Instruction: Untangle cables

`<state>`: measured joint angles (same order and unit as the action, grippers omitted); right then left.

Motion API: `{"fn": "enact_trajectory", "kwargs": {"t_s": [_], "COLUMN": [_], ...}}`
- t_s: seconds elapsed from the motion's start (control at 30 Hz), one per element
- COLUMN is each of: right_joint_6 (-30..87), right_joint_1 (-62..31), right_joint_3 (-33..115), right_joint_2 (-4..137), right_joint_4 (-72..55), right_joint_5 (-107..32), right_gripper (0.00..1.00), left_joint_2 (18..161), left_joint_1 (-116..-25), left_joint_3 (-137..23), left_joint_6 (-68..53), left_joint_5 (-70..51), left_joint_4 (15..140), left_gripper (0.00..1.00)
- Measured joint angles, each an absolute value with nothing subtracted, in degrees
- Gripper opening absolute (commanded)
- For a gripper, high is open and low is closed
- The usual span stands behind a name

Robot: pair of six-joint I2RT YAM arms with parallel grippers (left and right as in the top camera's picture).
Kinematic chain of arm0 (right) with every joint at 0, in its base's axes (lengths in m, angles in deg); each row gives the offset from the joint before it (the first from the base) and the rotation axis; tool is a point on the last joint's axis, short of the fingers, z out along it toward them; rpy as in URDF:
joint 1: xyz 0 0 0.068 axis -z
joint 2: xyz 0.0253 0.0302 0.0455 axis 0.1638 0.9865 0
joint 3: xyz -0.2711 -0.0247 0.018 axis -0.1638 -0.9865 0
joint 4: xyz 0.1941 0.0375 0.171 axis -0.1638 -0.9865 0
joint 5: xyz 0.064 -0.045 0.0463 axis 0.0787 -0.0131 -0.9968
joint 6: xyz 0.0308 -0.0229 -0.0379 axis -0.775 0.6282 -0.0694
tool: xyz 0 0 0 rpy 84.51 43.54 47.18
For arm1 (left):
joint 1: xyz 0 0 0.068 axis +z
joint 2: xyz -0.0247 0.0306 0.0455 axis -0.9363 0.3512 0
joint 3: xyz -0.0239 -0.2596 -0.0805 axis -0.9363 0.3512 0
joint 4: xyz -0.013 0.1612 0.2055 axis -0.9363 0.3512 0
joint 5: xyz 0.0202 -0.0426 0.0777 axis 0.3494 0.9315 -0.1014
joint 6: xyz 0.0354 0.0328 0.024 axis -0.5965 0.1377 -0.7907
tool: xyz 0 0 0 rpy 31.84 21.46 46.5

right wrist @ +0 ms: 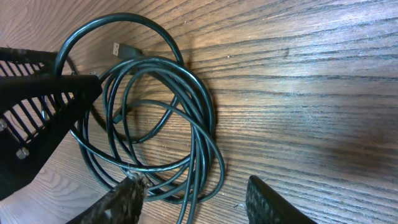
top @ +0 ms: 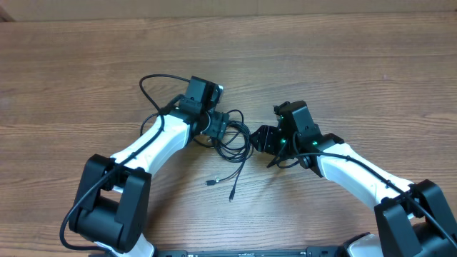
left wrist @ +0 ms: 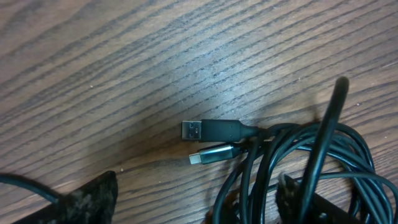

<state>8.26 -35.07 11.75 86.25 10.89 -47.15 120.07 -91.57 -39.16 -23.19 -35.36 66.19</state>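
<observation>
I am holding my left pincer (top: pixel 218 127) wide open at the tangle of cables (top: pixel 232 139), on the side of my left arm. In the left wrist view, one finger (left wrist: pixel 93 199) is staying well apart from the tangle. The other finger (left wrist: pixel 311 208) is sitting right at the strands, and I cannot tell if it is touching them. Nothing is being squeezed between the jaws.

My right pincer (top: pixel 258 139) is standing at the opposite side of the tangle, also with its jaws apart. In the right wrist view, several strands of the coil are passing between the jaws, close to the near finger (right wrist: pixel 127 199). The far finger (right wrist: pixel 270 202) is touching no cable. These strands are lying loose on the desk (top: pixel 343 57) and are not pinched.

I am counting two pincers and four plug ends. A black flat plug (left wrist: pixel 202 130) and a silver-tipped plug (left wrist: pixel 208 155) are lying side by side just at the edge of the tangle. One thin end (top: pixel 209 183) and a second thin end (top: pixel 232 195) are lying out of the tangle, toward my bases. One loop (top: pixel 153 89) is sticking out of the tangle beyond my left pincer. How many separate cables are making the tangle, I cannot tell, because the strands are crossing each other too much.
</observation>
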Motion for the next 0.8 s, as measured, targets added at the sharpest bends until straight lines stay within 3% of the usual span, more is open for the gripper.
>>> {"fn": "enact_trajectory", "kwargs": {"t_s": [0.27,0.5,0.57,0.8], "right_joint_6": [6.05,2.42,1.73,0.81], "right_joint_1": [-35.07,-35.07,-35.07,-35.07], "right_joint_3": [11.75,11.75,11.75,11.77], "right_joint_2": [87.24,93.99,96.00,97.79], "right_joint_4": [11.30,16.85,18.51,20.26], "right_joint_5": [-47.24,-50.60,-51.48,-53.32], "right_gripper": [0.47,0.42,0.37,0.13], "left_joint_2": [120.22,120.22,120.22,120.22], "left_joint_1": [-91.09,-91.09,-91.09,-91.09], "left_joint_3": [-39.16,-39.16,-39.16,-39.16], "left_joint_6": [-27.74,-31.74,-32.11,-32.76], "left_joint_5": [-28.44,-24.44,-24.09,-23.87], "left_joint_4": [66.41,66.52,66.52,66.34], "left_gripper": [0.73,0.59,0.55,0.56]}}
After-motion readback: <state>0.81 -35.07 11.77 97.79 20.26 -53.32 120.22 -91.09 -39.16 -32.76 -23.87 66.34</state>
